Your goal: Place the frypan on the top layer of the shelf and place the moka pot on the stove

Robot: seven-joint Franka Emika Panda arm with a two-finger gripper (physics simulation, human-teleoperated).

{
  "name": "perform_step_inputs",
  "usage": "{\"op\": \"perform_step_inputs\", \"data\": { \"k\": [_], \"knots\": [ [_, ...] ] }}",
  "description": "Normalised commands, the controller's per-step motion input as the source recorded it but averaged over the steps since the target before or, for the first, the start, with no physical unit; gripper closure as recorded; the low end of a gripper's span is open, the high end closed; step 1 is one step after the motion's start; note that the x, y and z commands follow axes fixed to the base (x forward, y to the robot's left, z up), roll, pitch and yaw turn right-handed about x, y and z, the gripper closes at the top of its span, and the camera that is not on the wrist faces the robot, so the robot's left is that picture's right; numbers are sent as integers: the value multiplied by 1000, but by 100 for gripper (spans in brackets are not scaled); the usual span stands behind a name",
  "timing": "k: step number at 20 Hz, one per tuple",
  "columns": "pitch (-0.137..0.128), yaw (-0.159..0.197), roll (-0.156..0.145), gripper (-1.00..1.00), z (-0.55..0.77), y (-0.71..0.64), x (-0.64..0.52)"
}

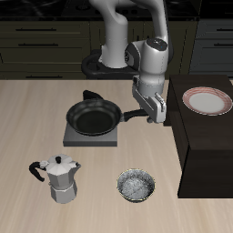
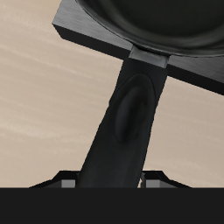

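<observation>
the gripper (image 1: 157, 116) is hanging low over the end of the frypan (image 1: 94, 117) handle, with the 2 fingers (image 2: 162, 180) sitting on either side of that handle in the wrist view. the jaws are standing apart around the handle, and whether the pads are touching it cannot be told. the frypan is sitting on the stove (image 1: 73, 136), its round black bowl lying away from the jaws and covering the burner, while the handle is reaching past the stove's edge over bare table (image 1: 27, 118). the wrist view is showing the handle (image 2: 127, 118) running straight out from the jaws toward the pan rim and the stove's grey corner (image 2: 74, 31). the shelf (image 1: 205, 150) is standing just beside the gripper on the side away from the pan, its flat top carrying a plate (image 1: 207, 101); little room is showing between the gripper and the shelf's near edge. the moka pot (image 1: 60, 178) is standing upright on the table nearer the front edge, well apart from the jaws, with a small metal bowl (image 1: 136, 186) beside it. open tabletop is lying between these 2 and the stove.
</observation>
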Motion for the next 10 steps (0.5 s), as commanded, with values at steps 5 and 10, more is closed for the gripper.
{"op": "perform_step_inputs", "data": {
  "k": [5,10],
  "knots": [
    [-66,5,51,100,179,-82,-104],
    [-56,17,20,100,139,-90,-33]
  ]
}}
